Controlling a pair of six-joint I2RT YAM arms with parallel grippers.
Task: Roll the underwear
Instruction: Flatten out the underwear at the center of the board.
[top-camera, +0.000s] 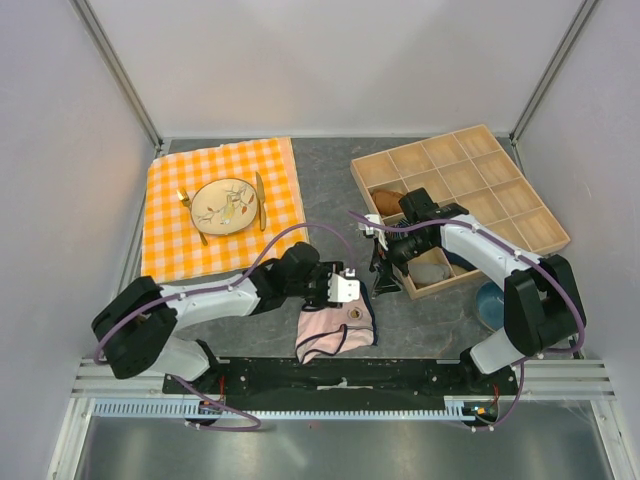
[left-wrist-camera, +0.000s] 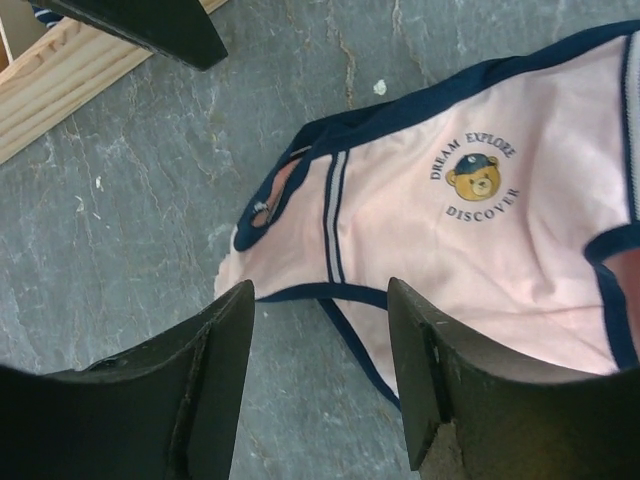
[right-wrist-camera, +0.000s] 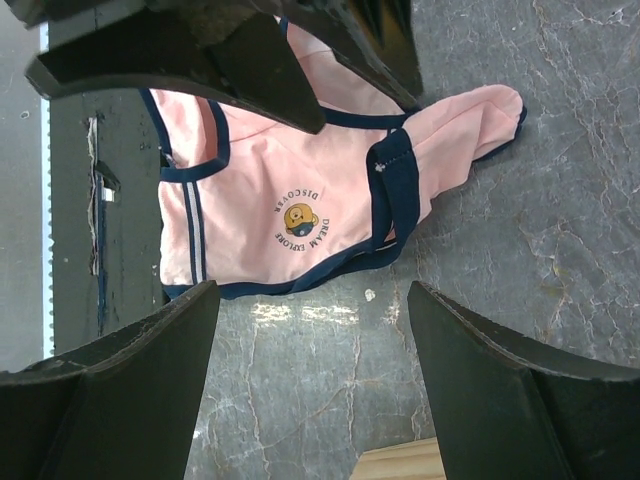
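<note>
1. On the left, the left gripper (top-camera: 345, 288) hangs low over the grey table (top-camera: 330, 190). Its fingers (left-wrist-camera: 225, 340) are parted and hold nothing.
2. The underwear (top-camera: 336, 328) lies on the table near the front edge, between the two arms and just beside that gripper. From the left wrist, its navy-edged hem runs across the gap right at the fingertips. I cannot tell whether the cloth touches either finger.
3. It lies mostly flat with the bear print up and one end folded over on itself, and no roll has formed. I would say the step in hand is getting an edge for the first turn. The next move calls for a low pinch on that hem, then turning it over onto the pink panel without dragging the whole piece.
4. On the right, the right gripper (top-camera: 383, 280) hovers by the corner of the wooden tray (top-camera: 420, 143). Its jaws are wide and empty, and the underwear lies beyond its fingertips, apart from them.
</note>
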